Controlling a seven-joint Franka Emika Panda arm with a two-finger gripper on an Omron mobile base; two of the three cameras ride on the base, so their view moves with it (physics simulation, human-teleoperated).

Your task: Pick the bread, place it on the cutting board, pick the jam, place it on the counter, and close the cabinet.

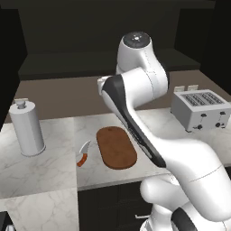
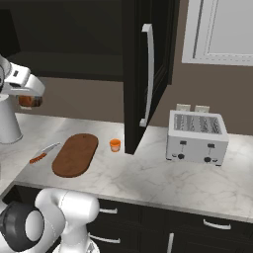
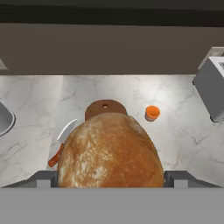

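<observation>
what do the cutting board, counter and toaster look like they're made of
Cutting board: likely wood, matte reddish-brown with faint grain and no shine.
Counter: looks like polished marble or a lookalike, white-grey with darker veins.
Toaster: probably brushed metal, pale grey casing with dark slots and knobs.

Matt crusty bread [image 3: 109,151], wooden cutting board [image 1: 116,147], veined marble counter [image 2: 148,173], seemingly brushed-metal toaster [image 2: 196,137].

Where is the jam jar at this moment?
The jam stands on the counter in the right base view, between the cutting board and the open cabinet door's lower edge.
</observation>
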